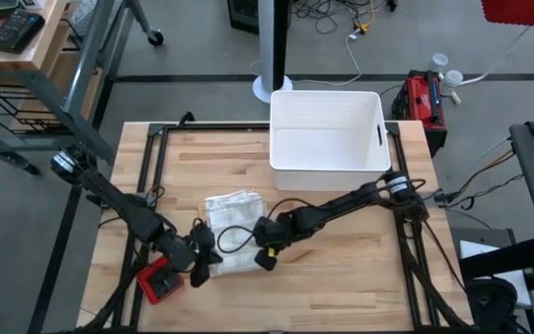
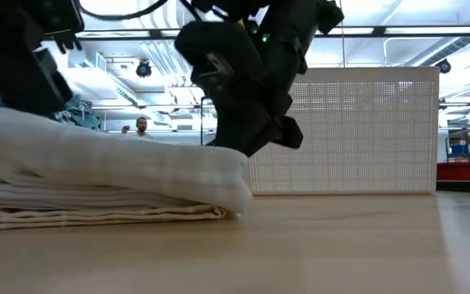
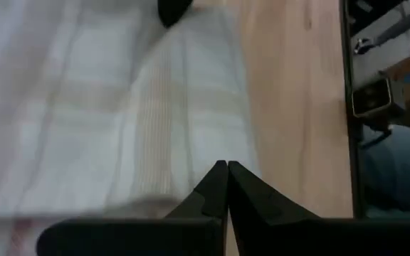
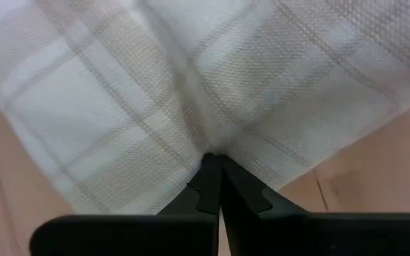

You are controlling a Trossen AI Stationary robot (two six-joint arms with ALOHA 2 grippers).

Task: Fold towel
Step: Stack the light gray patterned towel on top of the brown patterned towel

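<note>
While both pairs of jaws are pressed tip to tip, each seems to catch cloth: the right gripper has its fingers clenched on a pucker of the towel, where the checked weave gathers into a crease right at the tips, and the left gripper has its fingers closed together at the towel's edge, though whether any fabric sits between them cannot be told. From above, the left gripper is at the towel's near left corner and the right gripper at its near right edge, so the two ends stand close together with the folded cloth between and just beyond them. That towel is a white piece with faint tan checks, lying in several layers on the wooden table, near the middle and slightly left. Seen level with the tabletop, its folded layers stack up with a rounded fold at the right end, and a dark gripper hangs just above that end. A red object lies on the table near the left arm, close to the near left corner. At the far side a white bin stands close to the towel's far right corner.
</note>
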